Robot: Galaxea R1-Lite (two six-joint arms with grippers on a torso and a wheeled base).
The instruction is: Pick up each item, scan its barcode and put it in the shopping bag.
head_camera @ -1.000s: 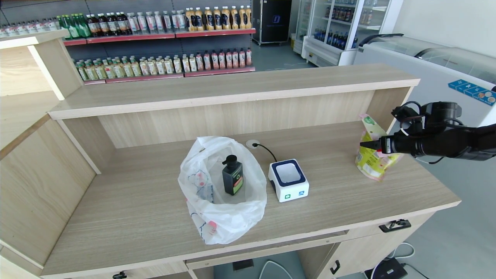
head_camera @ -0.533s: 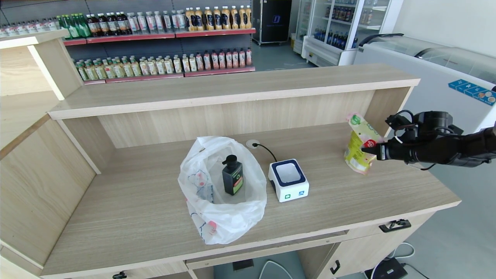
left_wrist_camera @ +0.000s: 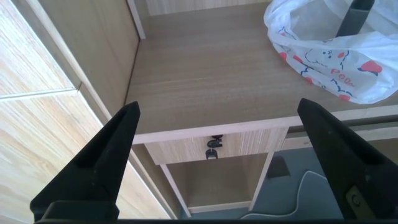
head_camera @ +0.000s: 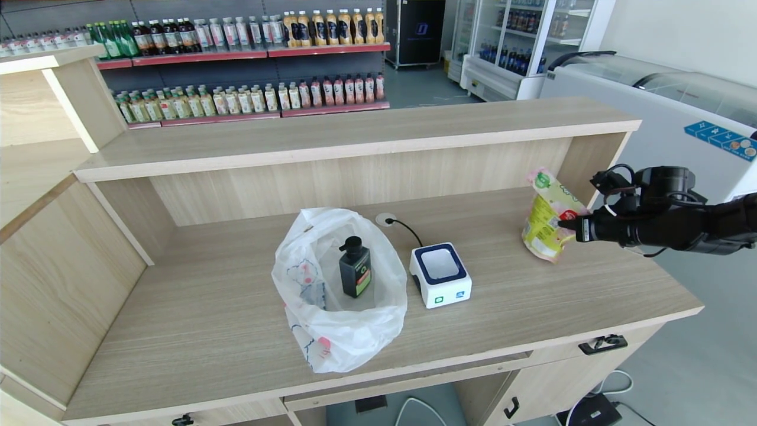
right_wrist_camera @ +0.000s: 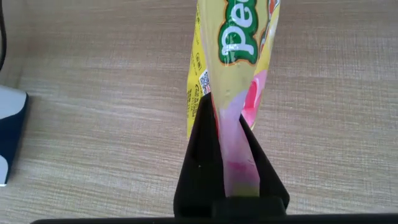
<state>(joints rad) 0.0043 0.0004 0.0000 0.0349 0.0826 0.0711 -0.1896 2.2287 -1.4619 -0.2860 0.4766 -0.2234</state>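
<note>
Right pincer (head_camera: 566, 224) is clamped on the edge of the snack pouch (head_camera: 545, 218). In the wrist view the two fingers of the pincer (right_wrist_camera: 227, 127) pinch the pouch (right_wrist_camera: 239, 43) flat between them. The pouch sits over the right end of the tabletop (head_camera: 207, 331), well right of the scanner (head_camera: 440, 275). Can't tell if its lower end touches the wood.

Delta vs 1.0 s ago: the pouch was further right, near the tabletop's right edge. The arm has pushed it left, with most of the travel in the first half second and only a small shift since.

The scanner, its cable (head_camera: 407, 229), the shopping bag (head_camera: 355, 340) and the pump bottle (head_camera: 355, 269) standing inside the bag are all unchanged.

Left pincer (left_wrist_camera: 219, 109) has its fingers wide apart and holds nothing. It hangs off the near-left edge of the tabletop, above the drawer front, with the bag (left_wrist_camera: 336, 59) off to one side.
</note>
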